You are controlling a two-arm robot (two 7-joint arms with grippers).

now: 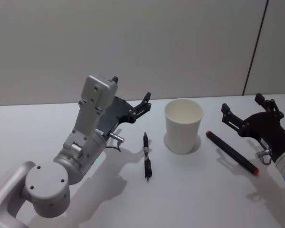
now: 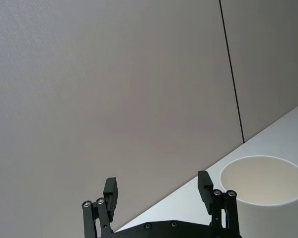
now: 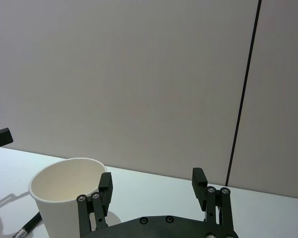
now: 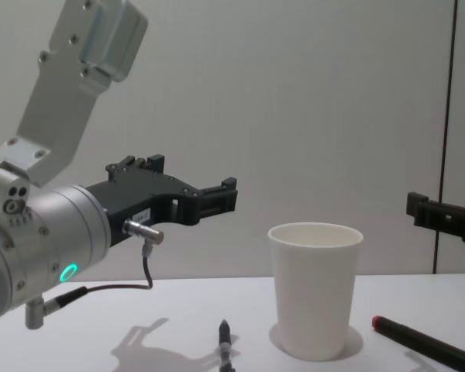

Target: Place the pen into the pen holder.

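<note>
The pen holder (image 1: 183, 126) is a white paper cup standing upright on the white table, also in the chest view (image 4: 314, 291). A thin black pen (image 1: 147, 155) lies flat just left of it. A thicker black pen with red ends (image 1: 232, 153) lies to its right. My left gripper (image 1: 131, 90) hovers open and empty above the table, left of the cup and behind the thin pen. My right gripper (image 1: 242, 103) hovers open and empty to the right of the cup, above the red-ended pen. The left wrist view has the cup (image 2: 263, 191) beyond the open left gripper (image 2: 158, 188).
A plain grey wall with a dark vertical seam (image 1: 254, 52) stands behind the table (image 1: 194, 190). In the right wrist view the cup (image 3: 64, 198) stands past the open right gripper (image 3: 152, 182), with a tip of the thin pen (image 3: 30, 225) beside it.
</note>
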